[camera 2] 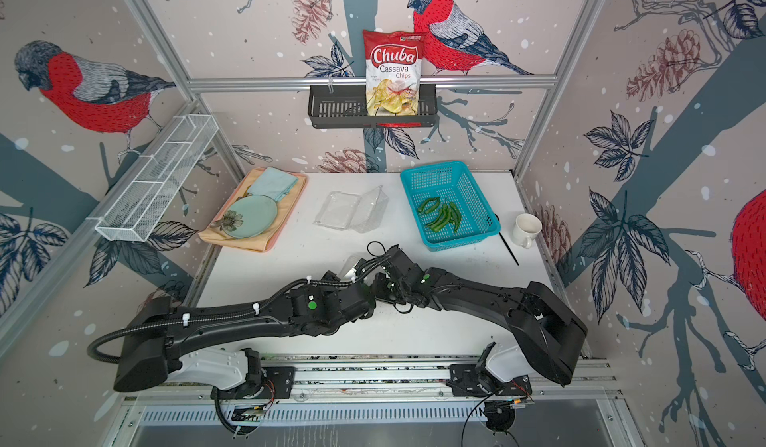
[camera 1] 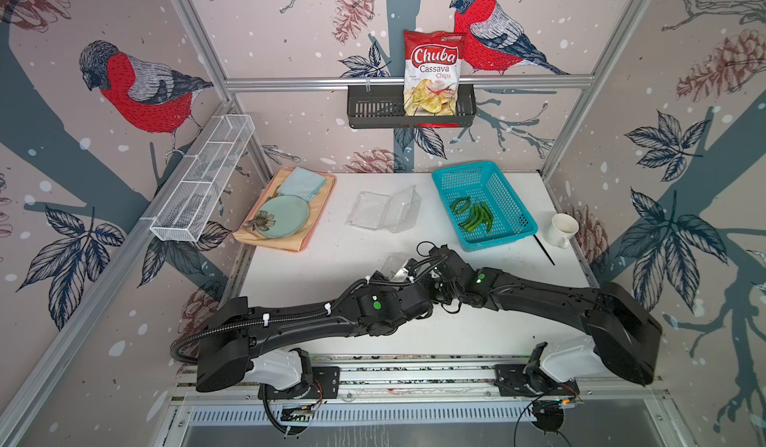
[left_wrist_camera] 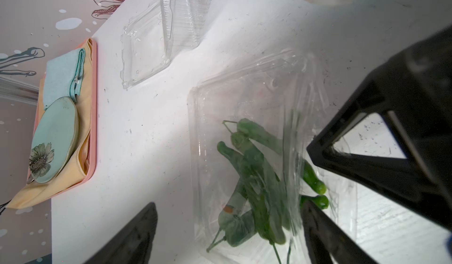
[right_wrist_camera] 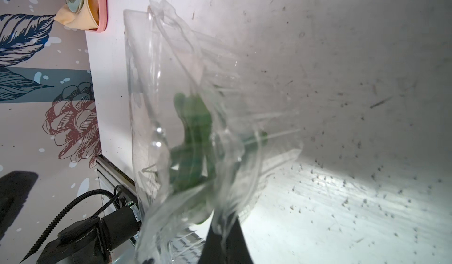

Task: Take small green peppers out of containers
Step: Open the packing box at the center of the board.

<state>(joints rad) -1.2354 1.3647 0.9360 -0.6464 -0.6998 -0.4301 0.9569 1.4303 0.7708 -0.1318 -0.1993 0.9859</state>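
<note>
A clear container [left_wrist_camera: 208, 98] with several small green peppers [left_wrist_camera: 254, 167] inside sits low at the table's front middle, between both arms [camera 1: 393, 263]. My right gripper [right_wrist_camera: 223, 235] is shut on its thin plastic edge, and the peppers [right_wrist_camera: 193, 125] show through the crumpled wall. My left gripper [left_wrist_camera: 228, 237] is open, its fingers [left_wrist_camera: 132, 235] wide on either side of the container's near end, without touching it. A second container [camera 1: 385, 211] lies open and empty at mid-table. More peppers [camera 1: 472, 215] lie in the turquoise basket [camera 1: 510, 200].
A peach tray [camera 1: 306, 233] with a plate and a folded blue cloth is at the back left. A white mug [camera 1: 563, 229] and a black stick [camera 1: 544, 250] are by the right wall. A chips bag [camera 1: 433, 72] stands in a wall shelf.
</note>
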